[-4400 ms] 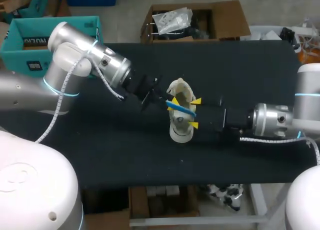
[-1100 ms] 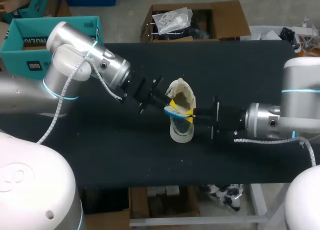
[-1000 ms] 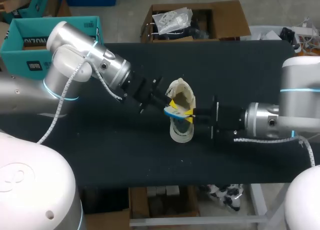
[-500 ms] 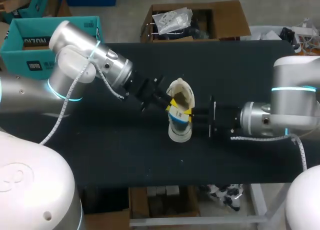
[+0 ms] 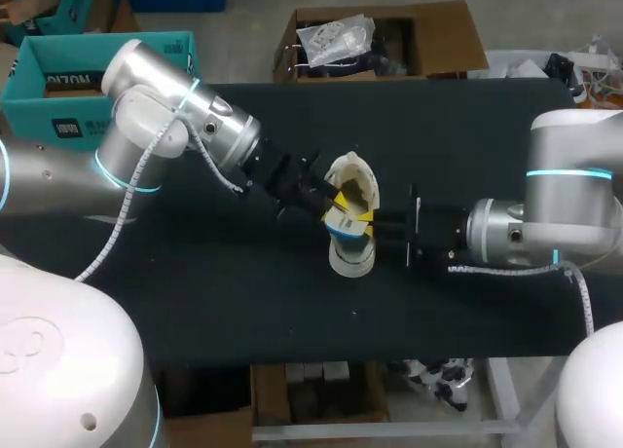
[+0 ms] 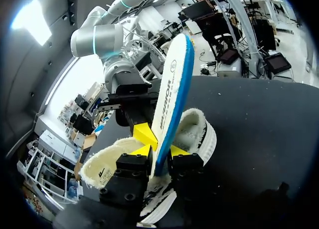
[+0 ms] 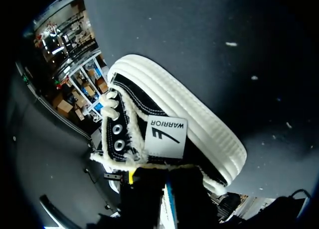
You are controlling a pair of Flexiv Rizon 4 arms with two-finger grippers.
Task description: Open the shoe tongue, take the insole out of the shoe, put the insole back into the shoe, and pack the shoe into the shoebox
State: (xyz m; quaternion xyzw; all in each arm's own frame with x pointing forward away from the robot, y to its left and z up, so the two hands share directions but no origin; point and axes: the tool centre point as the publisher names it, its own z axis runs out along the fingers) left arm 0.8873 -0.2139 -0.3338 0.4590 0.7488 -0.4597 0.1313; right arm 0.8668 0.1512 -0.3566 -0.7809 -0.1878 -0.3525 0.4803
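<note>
The left gripper is opening around the blue-edged insole (image 6: 172,89), upright over the shoe (image 6: 197,133). The right gripper (image 5: 365,217) is at the shoe's side, pinching the insole.

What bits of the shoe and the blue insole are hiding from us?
Inside of the shoe: head view, partly covered by the insole and the left gripper.
Insole's lower end: left wrist view, hidden behind the left gripper's fingers.
Most of the insole: right wrist view, only a blue sliver shows beyond the shoe.
</note>
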